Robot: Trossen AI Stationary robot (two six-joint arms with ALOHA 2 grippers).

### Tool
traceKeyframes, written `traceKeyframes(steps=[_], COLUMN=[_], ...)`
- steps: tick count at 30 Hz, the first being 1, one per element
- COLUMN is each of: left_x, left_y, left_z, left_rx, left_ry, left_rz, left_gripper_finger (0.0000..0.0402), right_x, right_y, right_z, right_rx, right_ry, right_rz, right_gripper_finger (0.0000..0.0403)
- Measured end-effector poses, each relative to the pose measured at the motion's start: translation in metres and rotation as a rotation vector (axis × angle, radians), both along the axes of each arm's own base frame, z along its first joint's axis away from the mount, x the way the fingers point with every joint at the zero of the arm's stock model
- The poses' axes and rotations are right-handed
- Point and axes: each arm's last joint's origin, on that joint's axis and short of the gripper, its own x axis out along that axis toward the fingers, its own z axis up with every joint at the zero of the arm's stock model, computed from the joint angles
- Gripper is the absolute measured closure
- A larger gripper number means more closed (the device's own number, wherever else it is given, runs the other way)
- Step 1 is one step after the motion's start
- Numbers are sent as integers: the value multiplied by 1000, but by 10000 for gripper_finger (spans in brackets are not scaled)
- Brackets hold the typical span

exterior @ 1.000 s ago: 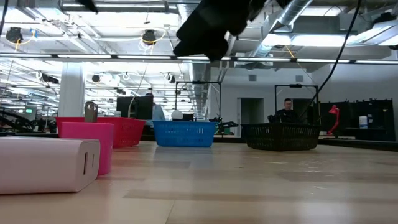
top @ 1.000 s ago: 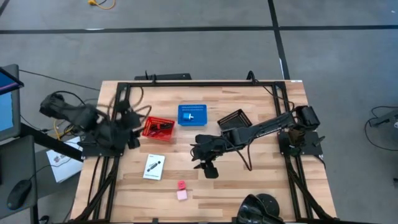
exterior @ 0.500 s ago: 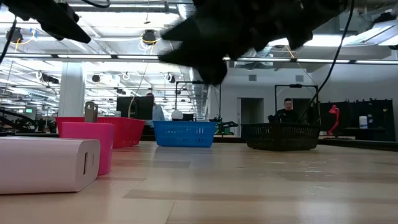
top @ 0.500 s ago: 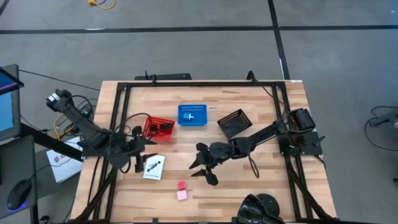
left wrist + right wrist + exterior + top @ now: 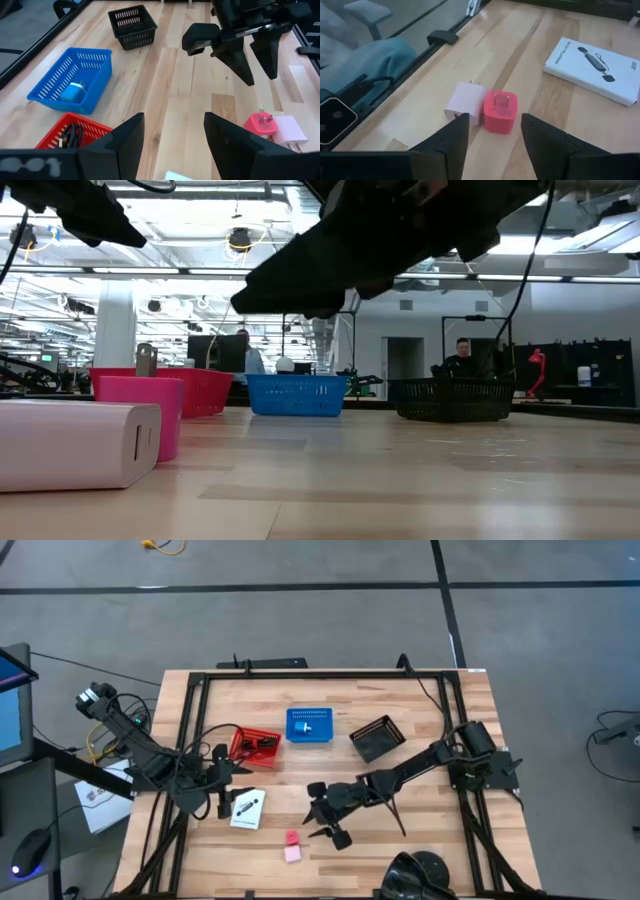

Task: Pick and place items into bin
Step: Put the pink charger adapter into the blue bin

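Two pink cubes, a deep pink one (image 5: 501, 111) and a pale one (image 5: 465, 102), lie side by side near the table's front edge (image 5: 291, 845). My right gripper (image 5: 492, 137) hangs open just above and short of them (image 5: 325, 828), slanting down, touching nothing. A white card packet (image 5: 247, 808) with a black pen-like shape lies flat to the left. My left gripper (image 5: 228, 785) stands open beside the packet's far end, nothing between its fingers (image 5: 172, 145). A blue cube (image 5: 75, 92) lies in the blue basket (image 5: 309, 726). A black cord (image 5: 70, 136) lies in the red basket (image 5: 255, 747).
A black perforated basket (image 5: 377, 738) stands tilted at the back right of the three baskets. A black frame (image 5: 320, 674) runs round the tabletop. Bare wood lies between the baskets and the cubes. A person sits in the room beyond the table (image 5: 462, 358).
My right gripper has sunk and gone toward the table's near edge, nearing the pink cubes. My left gripper swung down from beside the red basket toward the near edge, to the white packet's far end, then kept still. Nothing on the table has moved.
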Motion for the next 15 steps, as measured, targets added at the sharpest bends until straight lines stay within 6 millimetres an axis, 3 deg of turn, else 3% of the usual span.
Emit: traceKeyframes(steps=[4, 9, 15], left_x=[0, 0, 0], left_y=[0, 0, 0], left_z=[0, 0, 0], left_rx=[0, -25, -27], left_ry=[1, 2, 2], left_rz=[0, 4, 4], left_gripper_finger=[206, 206, 206], right_x=[3, 10, 29], right_y=[5, 3, 2], right_z=[4, -14, -32], right_rx=[1, -23, 25], right_ry=[-29, -15, -19], right_rz=[9, -33, -43], right_gripper_finger=[195, 164, 158])
